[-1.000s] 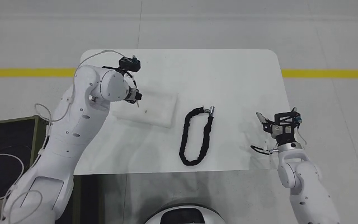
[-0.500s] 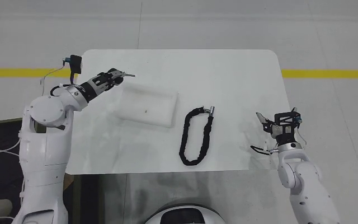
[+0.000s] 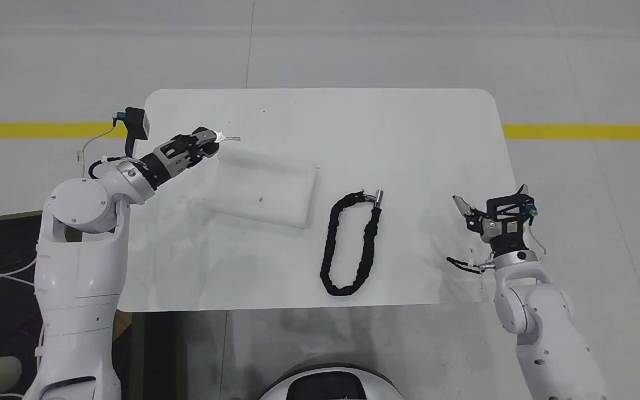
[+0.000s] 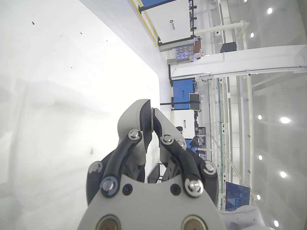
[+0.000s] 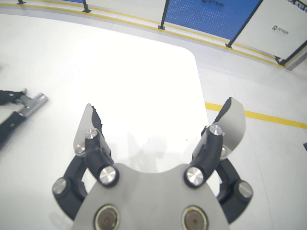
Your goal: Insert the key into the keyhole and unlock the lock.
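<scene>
Left end effector (image 3: 211,139), far-left tabletop (image 3: 420,130): jaws clamped on small silver key (image 3: 229,138), shaft pointing right. Flat white rectangular pad (image 3: 262,188). Black chain lock (image 3: 350,245), centre, long axis near-to-far, silver cylinder (image 3: 378,197) at far end. Right end effector (image 3: 460,234), right edge: jaws wide apart, empty.

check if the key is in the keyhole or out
Out. The left gripper is shut on the key over the far left part of the table, well apart from the chain lock lying mid-table.
</scene>
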`<state>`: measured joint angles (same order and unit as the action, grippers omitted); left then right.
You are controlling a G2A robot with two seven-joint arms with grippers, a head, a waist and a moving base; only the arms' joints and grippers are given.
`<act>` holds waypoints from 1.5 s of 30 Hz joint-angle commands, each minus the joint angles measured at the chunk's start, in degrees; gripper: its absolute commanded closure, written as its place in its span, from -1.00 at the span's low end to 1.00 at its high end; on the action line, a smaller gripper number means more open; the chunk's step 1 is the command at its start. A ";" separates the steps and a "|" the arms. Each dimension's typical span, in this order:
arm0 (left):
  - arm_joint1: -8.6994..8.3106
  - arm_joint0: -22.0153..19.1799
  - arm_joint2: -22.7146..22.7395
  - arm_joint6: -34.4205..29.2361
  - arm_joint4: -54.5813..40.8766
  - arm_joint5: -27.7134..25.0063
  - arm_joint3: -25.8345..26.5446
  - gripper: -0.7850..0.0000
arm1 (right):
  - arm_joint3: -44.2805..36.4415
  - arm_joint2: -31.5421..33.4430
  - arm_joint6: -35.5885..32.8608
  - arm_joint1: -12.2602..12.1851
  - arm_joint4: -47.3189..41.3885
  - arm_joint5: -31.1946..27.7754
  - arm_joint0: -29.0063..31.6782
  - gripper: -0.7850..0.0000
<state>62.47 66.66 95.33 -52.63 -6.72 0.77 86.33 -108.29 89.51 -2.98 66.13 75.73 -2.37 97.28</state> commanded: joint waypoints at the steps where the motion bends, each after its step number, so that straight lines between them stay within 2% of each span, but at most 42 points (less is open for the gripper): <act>1: 0.00 0.00 0.00 0.00 0.00 0.00 0.00 1.00 | -4.54 -2.05 -8.10 0.13 -6.77 -3.26 -2.98 -1.00; 4: 0.00 0.00 0.00 0.00 0.00 0.00 0.00 1.00 | -5.75 -5.46 -27.04 0.27 -14.40 -5.21 -9.60 -1.00; 6: 0.00 0.00 0.00 0.00 0.00 0.00 0.00 1.00 | -5.11 -8.20 -37.18 0.45 -18.24 -5.49 -14.47 -1.00; 8: 0.00 0.00 0.00 0.00 0.00 0.00 0.00 1.00 | -3.63 -10.54 -44.74 0.80 -21.45 -2.88 -18.87 -1.00; 11: 0.00 0.00 0.00 0.00 0.00 0.00 0.00 1.00 | -2.24 -12.69 -51.85 1.35 -27.71 0.35 -23.77 -1.00; 20: 0.00 0.00 0.00 0.00 0.00 0.00 0.00 1.00 | -2.81 -12.22 -51.56 1.33 -27.67 0.53 -24.04 -1.00; 22: 0.00 0.00 0.00 0.00 0.00 0.00 0.00 1.00 | -2.92 -12.69 -55.49 1.38 -32.31 0.50 -23.17 -1.00; 28: 0.00 0.00 0.00 0.00 0.00 0.00 0.00 1.00 | 3.05 -17.93 -77.28 2.07 -40.06 10.64 -32.88 -1.00; 32: 0.00 0.00 0.00 0.00 0.00 0.00 0.00 1.00 | 8.30 -22.31 -81.99 2.89 -40.81 15.66 -38.23 -1.00; 37: 0.00 0.00 0.00 0.00 0.00 0.00 0.00 1.00 | 13.08 -28.14 -83.17 3.74 -32.61 19.15 -41.36 -1.00; 40: 0.00 0.00 0.00 0.00 0.00 0.00 0.00 1.00 | 15.63 -30.44 -81.99 4.45 -28.45 21.68 -42.78 -0.86; 42: 0.00 0.00 0.00 0.00 0.00 0.00 0.00 1.00 | 16.49 -31.45 -81.34 4.96 -27.51 22.32 -43.32 -0.68; 43: 0.00 0.00 0.00 0.00 0.00 0.00 0.00 1.00 | 16.80 -31.76 -81.01 5.20 -27.19 22.66 -43.52 -0.31; 44: 0.00 0.00 0.00 0.00 0.00 0.00 0.00 1.00 | 17.12 -32.08 -80.51 5.40 -26.19 23.14 -43.69 -0.05; 45: 0.00 0.00 0.00 0.00 0.00 0.00 0.00 1.00 | 17.43 -32.42 -80.18 5.62 -25.55 23.44 -43.76 -0.05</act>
<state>62.47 66.66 95.33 -52.63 -6.72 0.77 86.33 -91.21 57.45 -83.59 71.51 49.26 20.65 53.62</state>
